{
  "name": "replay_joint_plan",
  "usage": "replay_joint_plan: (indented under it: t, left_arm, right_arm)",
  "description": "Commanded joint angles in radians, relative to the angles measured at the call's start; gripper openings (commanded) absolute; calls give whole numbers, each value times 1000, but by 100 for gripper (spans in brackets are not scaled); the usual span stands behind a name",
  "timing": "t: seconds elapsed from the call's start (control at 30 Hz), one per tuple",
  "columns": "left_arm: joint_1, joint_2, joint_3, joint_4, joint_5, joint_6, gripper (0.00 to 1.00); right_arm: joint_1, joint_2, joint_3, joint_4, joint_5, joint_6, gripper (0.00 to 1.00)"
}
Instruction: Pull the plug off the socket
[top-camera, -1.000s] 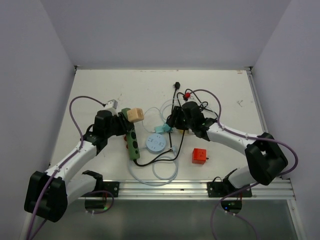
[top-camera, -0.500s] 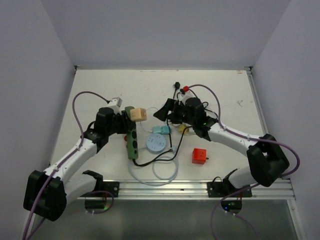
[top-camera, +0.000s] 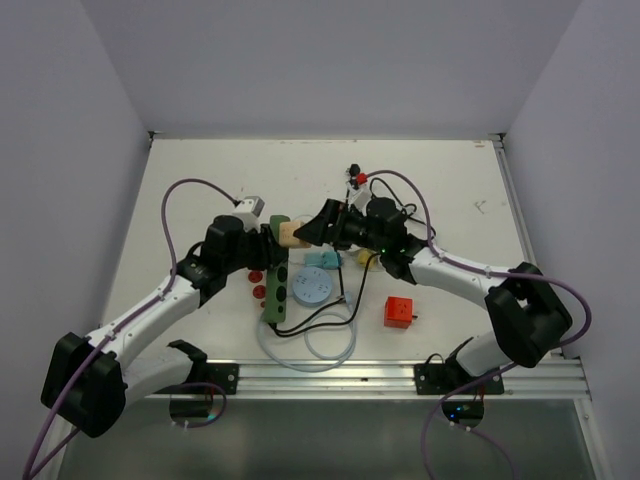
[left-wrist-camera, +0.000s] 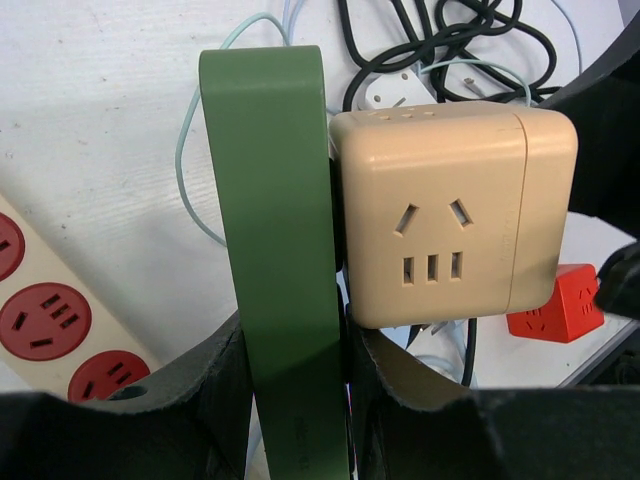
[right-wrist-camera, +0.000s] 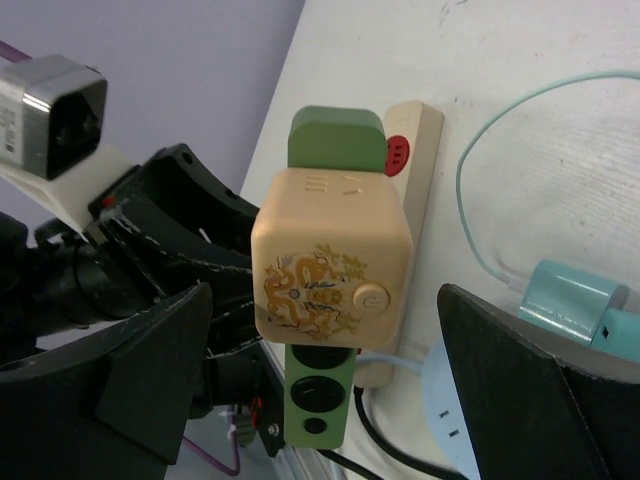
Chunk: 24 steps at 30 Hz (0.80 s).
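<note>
Our left pincer (left-wrist-camera: 295, 400) is clamped across the thickness of the long green plastic power strip (left-wrist-camera: 275, 200). The beige cube-shaped plastic plug adapter (left-wrist-camera: 450, 220) sits plugged into that strip's socket face, near its far end. Our right pincer (right-wrist-camera: 335, 370) stands wide apart with one finger on each side of the cube, and we see no contact yet.

The main risk, as we judge it, is leverage. We hold the green strip just below the cube, so a pull up there could swing the strip in our left grip or drag it along instead of freeing the pins.

If we close off-centre, the fingers would land on the cube's rounded corners and could slide off. A pull that is not square to the strip's face would likely bind the pins.

The cream plastic power strip with red sockets (left-wrist-camera: 45, 320) lies just beside the green strip, so a twisting strip could knock it across the white tabletop (top-camera: 200, 180). The tangle of black cables (left-wrist-camera: 440, 40) beyond the strip's far end could snag a finger.
</note>
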Motion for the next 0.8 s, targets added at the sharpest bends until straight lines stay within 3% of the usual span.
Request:
replay_joint_plan:
  t: [0.0, 0.17, 0.37, 0.6, 0.7, 0.77]
  left_arm:
    - [-5, -6, 69, 87, 16, 10, 0]
    - [-10, -6, 75, 97, 42, 2, 0]
    - [-13, -21, 60, 143, 97, 1, 0]
    - [-19, -9, 58, 150, 125, 27, 0]
    - [-20, 12, 60, 138, 131, 48, 0]
    - [-25, 20, 60, 123, 110, 56, 0]
  right_arm:
    - [30, -2, 52, -64, 52, -54, 99]
    - [43, 8, 30, 2, 49, -40, 96]
    - [52, 50, 59, 42, 20, -15, 79]
    - [69, 47, 77, 14, 42, -34, 67]
    - [75, 28, 72, -18, 81, -61, 56]
    - [73, 21, 71, -41, 102, -69, 38]
